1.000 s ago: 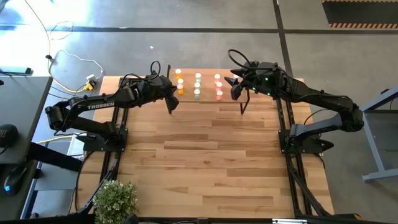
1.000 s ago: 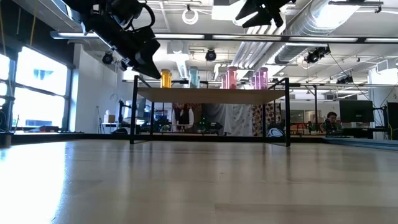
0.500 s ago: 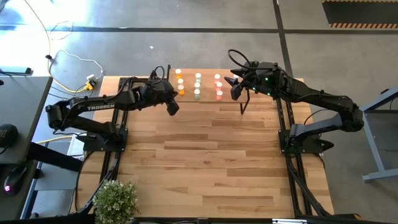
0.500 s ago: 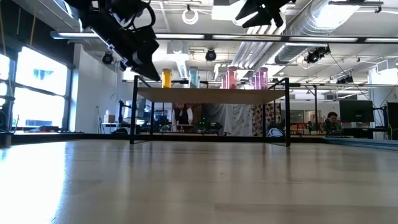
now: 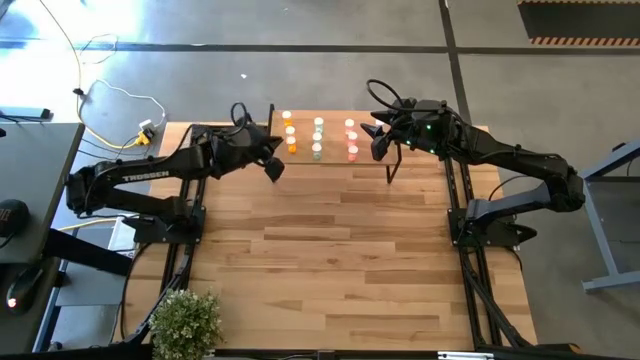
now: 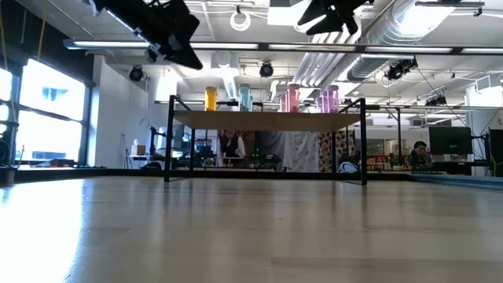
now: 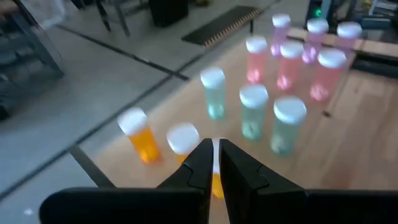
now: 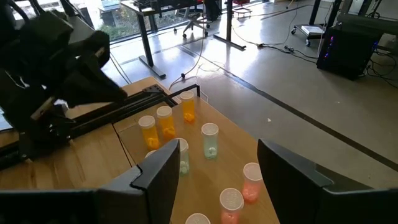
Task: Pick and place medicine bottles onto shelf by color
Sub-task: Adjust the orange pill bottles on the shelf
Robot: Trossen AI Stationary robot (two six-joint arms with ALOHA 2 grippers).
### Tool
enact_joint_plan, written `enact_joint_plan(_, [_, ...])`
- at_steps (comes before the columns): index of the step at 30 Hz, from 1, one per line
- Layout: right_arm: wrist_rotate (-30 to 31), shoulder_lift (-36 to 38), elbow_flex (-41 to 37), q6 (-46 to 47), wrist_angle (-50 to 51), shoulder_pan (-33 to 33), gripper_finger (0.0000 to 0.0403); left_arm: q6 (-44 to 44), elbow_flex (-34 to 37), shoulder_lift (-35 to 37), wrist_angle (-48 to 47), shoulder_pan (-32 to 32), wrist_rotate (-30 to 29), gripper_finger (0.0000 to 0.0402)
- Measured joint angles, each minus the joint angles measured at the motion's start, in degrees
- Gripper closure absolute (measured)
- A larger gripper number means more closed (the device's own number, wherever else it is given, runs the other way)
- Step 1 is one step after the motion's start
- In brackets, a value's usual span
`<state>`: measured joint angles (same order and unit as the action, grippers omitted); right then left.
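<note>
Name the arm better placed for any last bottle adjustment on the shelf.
Probably right. The right pincer hangs open beside the shelf, by the salmon-red bottles. The left pincer is shut, off the shelf's other end.

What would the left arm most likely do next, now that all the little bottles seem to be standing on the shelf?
Probably stay close to the shelf. The left end effector is shut and empty, the bottles stand in colour rows on it, and no bottle shows on the table. The right end effector hangs open by the shelf.
</note>
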<state>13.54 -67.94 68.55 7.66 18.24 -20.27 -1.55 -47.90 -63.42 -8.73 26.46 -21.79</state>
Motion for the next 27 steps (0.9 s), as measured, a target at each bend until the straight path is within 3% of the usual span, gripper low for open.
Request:
enact_joint_plan(11, [0.0, 0.0, 0.0, 0.0, 0.0, 0.0, 0.0197, 4.6, -6.4, -0.8, -0.2, 1.3, -0.6, 0.0383])
enact_joint_plan(17, [0.0, 0.0, 0.0, 1.1, 0.0, 0.0, 0.0197, 0.2, -7.8, -0.8, -0.4, 1.3, 5.4, 0.0383])
enact_joint_plan(27, [0.0, 0.0, 0.0, 2.9, -0.2, 0.0, 0.0197, -2.8, -11.7, -0.9, -3.6, 1.6, 5.8, 0.0383])
